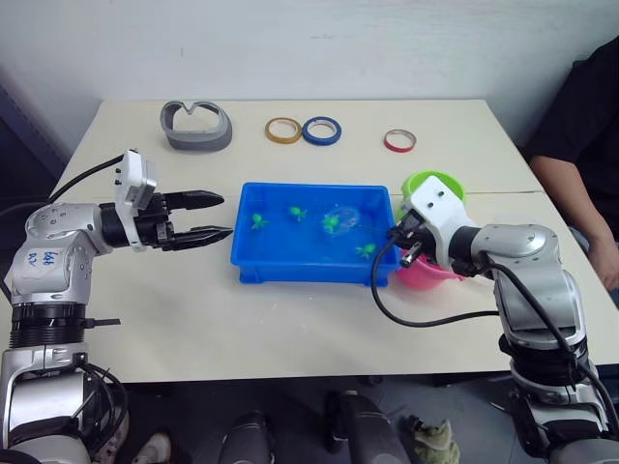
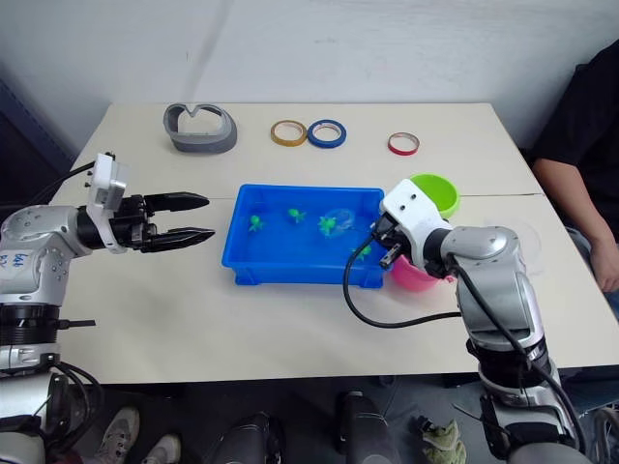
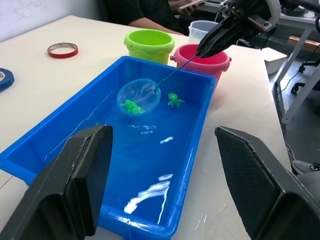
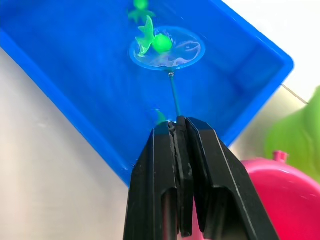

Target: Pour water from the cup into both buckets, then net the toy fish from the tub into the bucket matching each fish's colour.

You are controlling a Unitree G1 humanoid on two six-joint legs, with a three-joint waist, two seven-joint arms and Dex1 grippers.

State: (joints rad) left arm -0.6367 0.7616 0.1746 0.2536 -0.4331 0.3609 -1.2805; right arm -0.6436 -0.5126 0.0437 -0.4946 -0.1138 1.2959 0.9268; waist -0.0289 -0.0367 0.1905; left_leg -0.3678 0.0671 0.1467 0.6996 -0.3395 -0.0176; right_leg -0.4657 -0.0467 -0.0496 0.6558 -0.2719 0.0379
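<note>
The right claw [image 4: 181, 131] is clamped on the thin handle of a small round net [image 4: 166, 47], whose hoop sits inside the blue tub [image 1: 253, 267] at the middle of the pale surface [image 1: 193, 319], with a green toy fish [image 4: 152, 41] lying in the mesh. More green fish [image 1: 258, 221] are scattered across the tub's floor. The pink bucket [image 3: 201, 54] and the lime green bucket [image 3: 149, 43] stand side by side just beyond the tub's right end, the clear cup [image 3: 201, 31] behind them near a seated person [image 1: 585, 145]. The left claw [image 1: 207, 217] hovers over the surface just off the tub's left end, its black fingers [image 3: 80, 172] spread wide and empty. Three tape rolls [image 1: 321, 130] and a grey holder [image 1: 196, 126] lie along the far edge.
</note>
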